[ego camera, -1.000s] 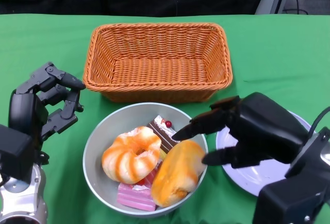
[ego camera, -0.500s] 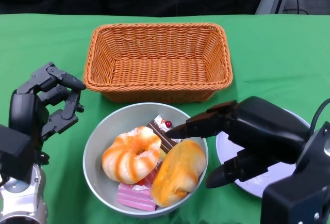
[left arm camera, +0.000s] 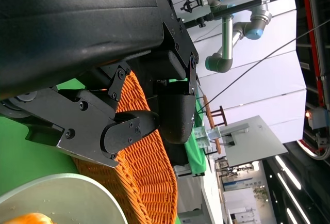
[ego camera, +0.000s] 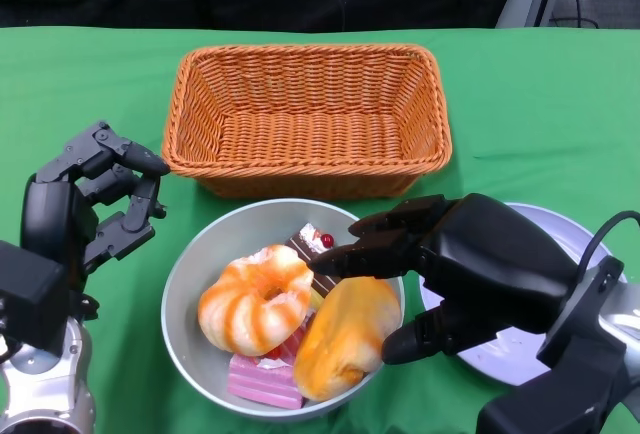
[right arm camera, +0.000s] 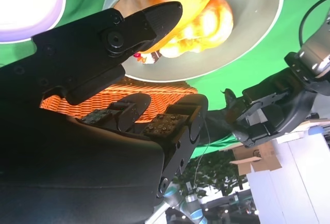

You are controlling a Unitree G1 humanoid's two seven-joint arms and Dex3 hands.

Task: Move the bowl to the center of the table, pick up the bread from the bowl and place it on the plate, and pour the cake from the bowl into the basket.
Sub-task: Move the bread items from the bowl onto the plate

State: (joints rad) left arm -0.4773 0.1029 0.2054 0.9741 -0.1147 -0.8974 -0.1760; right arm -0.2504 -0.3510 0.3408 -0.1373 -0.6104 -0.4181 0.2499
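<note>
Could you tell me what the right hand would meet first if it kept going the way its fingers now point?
Most likely the oblong bread in the bowl: the right hand points toward it with fingers spread over its near end. Height above the bread is unclear, so contact may already be close.

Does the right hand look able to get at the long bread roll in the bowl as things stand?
Probably yes: the right hand is open around the bread roll, fingers above it and thumb beside it, with nothing between them.
</note>
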